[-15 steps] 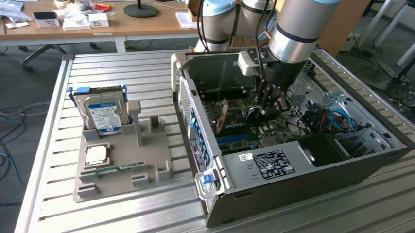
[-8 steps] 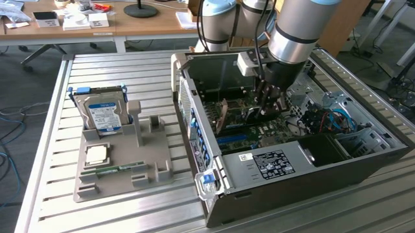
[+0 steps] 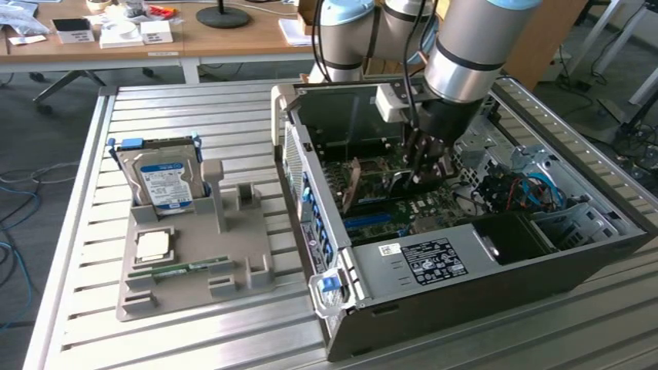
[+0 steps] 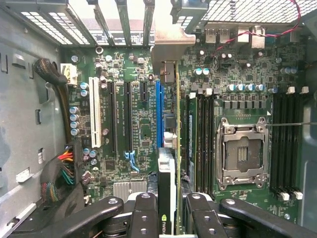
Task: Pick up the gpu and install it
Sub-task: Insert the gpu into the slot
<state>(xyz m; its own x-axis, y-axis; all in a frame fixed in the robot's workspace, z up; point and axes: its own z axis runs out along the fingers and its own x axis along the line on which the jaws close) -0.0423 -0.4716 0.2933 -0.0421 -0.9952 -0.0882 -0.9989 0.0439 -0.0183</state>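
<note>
We see the arm reaching down into the open computer case (image 3: 463, 262), which lies on its side on the slatted metal bench (image 3: 92, 154). The tool (image 3: 424, 173) is deep inside the case, over the motherboard (image 4: 143, 124). In the wrist view the tool (image 4: 171, 218) is clamped on the gpu (image 4: 166, 173), one finger on each side of the card. The gpu is seen edge-on, standing upright on its long edge over the board. It sits just beside the long blue slot (image 4: 159, 114), between that slot and the memory slots. Its pale metal bracket end (image 4: 168, 42) points toward the slotted rear wall of the case. We can't tell if the card's edge is seated in a slot or only just above it. The CPU socket (image 4: 242, 153) sits open, well apart from the card. On the exterior view's left, a grey holder (image 3: 196, 262) rests on the bench. It carries a hard drive with a blue label (image 3: 165, 181) standing upright, a square chip (image 3: 154, 245) lying flat and a narrow green memory stick (image 3: 190, 267).
</note>
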